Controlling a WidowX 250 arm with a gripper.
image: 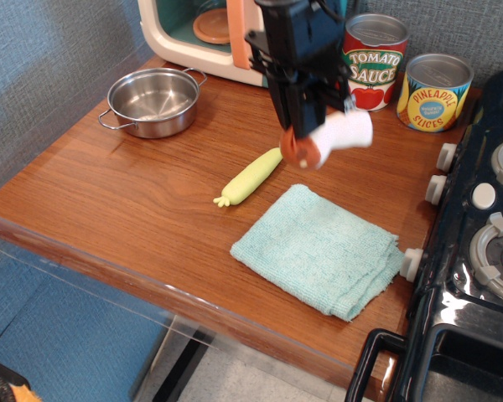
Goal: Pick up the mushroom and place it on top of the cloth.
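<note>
My gripper (306, 134) is shut on the mushroom (318, 145) and holds it in the air, above the far edge of the cloth. The mushroom lies sideways in the fingers: its reddish-brown cap points left, its white stem points right. The cloth (318, 249), a light teal folded towel, lies flat on the wooden counter near its front right, just below and in front of the mushroom.
A yellow-green handled spoon (251, 177) lies left of the cloth, its bowl hidden behind my gripper. A steel pot (151, 100) stands at the back left. A toy microwave (210, 33), a tomato sauce can (374, 60) and a pineapple can (434, 90) line the back. A stove (486, 234) borders the right.
</note>
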